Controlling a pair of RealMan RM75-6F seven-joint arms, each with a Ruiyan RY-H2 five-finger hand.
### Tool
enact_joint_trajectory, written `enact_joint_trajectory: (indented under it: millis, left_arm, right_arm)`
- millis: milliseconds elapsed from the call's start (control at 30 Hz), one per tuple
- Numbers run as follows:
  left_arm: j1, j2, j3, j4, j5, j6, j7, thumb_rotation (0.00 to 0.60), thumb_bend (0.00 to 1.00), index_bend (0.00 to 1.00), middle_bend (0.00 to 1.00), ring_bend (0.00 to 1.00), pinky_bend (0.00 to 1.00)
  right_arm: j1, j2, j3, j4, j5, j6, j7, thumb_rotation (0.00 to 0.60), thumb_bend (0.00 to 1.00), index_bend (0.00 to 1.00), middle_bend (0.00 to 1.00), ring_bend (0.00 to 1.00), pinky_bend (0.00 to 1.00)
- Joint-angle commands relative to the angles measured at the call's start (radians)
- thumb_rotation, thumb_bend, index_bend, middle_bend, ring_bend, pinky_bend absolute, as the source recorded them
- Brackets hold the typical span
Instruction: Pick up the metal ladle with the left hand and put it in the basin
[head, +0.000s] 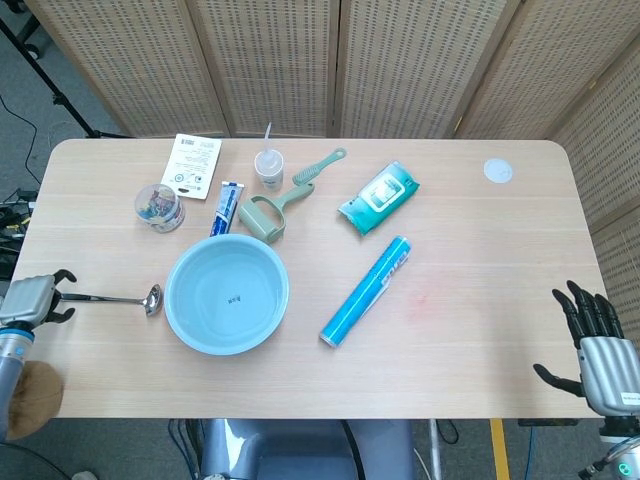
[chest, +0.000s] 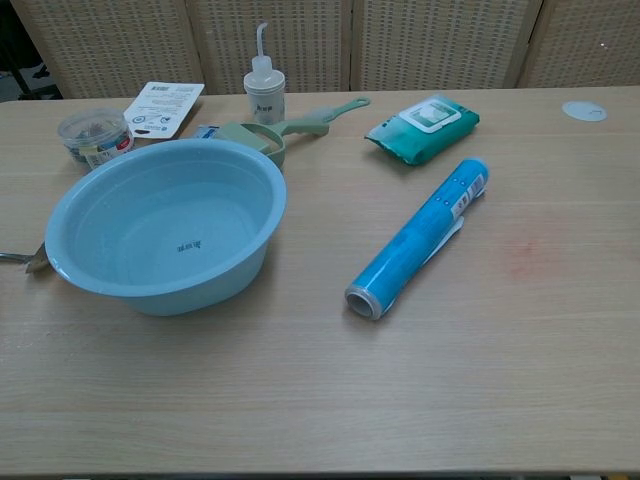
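The metal ladle (head: 110, 298) lies flat on the table, its bowl close to the left side of the light blue basin (head: 195, 300) and its handle pointing left. My left hand (head: 35, 298) is at the table's left edge, right at the handle's tip, with dark fingers spread above and below it and no clear grip. In the chest view only the ladle's bowl (chest: 33, 262) and a short stretch of its handle peek out left of the empty basin (chest: 165, 235). Off the table's front right corner, my right hand (head: 595, 345) is held with fingers apart and empty.
Behind the basin lie a toothpaste tube (head: 227, 208), a green lint roller (head: 265, 218), a squeeze bottle (head: 268, 165), a small jar (head: 160, 206) and a card (head: 192, 164). A blue roll (head: 366, 291) and a wipes pack (head: 378, 198) sit to its right.
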Motion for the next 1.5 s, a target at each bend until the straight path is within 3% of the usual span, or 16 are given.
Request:
enact_joint_trajectory:
  millis: [33, 267, 833, 933, 1067, 1200, 1367, 1500]
  left_arm:
    - [-0.012, -0.076, 0.042, 0.121, 0.07, 0.007, -0.089, 0.6, 0.27, 0.36, 0.95, 0.88, 0.96]
    - [-0.025, -0.14, 0.063, 0.251, 0.106, -0.013, -0.155, 0.6, 0.29, 0.37, 0.95, 0.88, 0.96]
    - [-0.027, -0.184, 0.07, 0.338, 0.127, -0.03, -0.2, 0.6, 0.32, 0.41, 0.95, 0.88, 0.96]
    - [-0.025, -0.188, 0.069, 0.346, 0.127, -0.033, -0.196, 0.6, 0.34, 0.47, 0.95, 0.88, 0.96]
    - [-0.025, -0.193, 0.072, 0.356, 0.127, -0.052, -0.176, 0.6, 0.37, 0.65, 0.95, 0.88, 0.96]
    - [-0.024, -0.191, 0.066, 0.353, 0.123, -0.051, -0.17, 0.6, 0.46, 0.75, 0.95, 0.88, 0.96]
    - [-0.02, -0.172, 0.051, 0.326, 0.118, -0.018, -0.187, 0.6, 0.59, 0.82, 0.95, 0.88, 0.96]
    - [-0.016, -0.137, 0.036, 0.281, 0.116, 0.033, -0.214, 0.6, 0.6, 0.83, 0.95, 0.88, 0.96]
  right_arm:
    - [0.002, -0.003, -0.002, 0.001, 0.0, -0.006, -0.005, 0.6, 0.0, 0.0, 0.0, 0.0, 0.0]
    - [0.006, -0.008, -0.001, 0.003, 0.009, -0.015, -0.011, 0.6, 0.0, 0.0, 0.0, 0.0, 0.0]
    - [0.012, -0.011, -0.002, 0.004, 0.017, -0.029, -0.012, 0.6, 0.0, 0.0, 0.0, 0.0, 0.0]
    - [0.013, -0.011, -0.002, 0.004, 0.016, -0.03, -0.011, 0.6, 0.0, 0.0, 0.0, 0.0, 0.0]
    - [0.014, -0.01, -0.003, 0.003, 0.015, -0.032, -0.008, 0.6, 0.0, 0.0, 0.0, 0.0, 0.0]
    - [0.015, -0.009, -0.004, 0.002, 0.013, -0.033, -0.005, 0.6, 0.0, 0.0, 0.0, 0.0, 0.0]
    - [0.015, -0.005, -0.003, 0.0, 0.014, -0.032, 0.003, 0.6, 0.0, 0.0, 0.0, 0.0, 0.0]
    - [0.014, -0.002, -0.004, -0.003, 0.013, -0.031, 0.008, 0.6, 0.0, 0.0, 0.0, 0.0, 0.0]
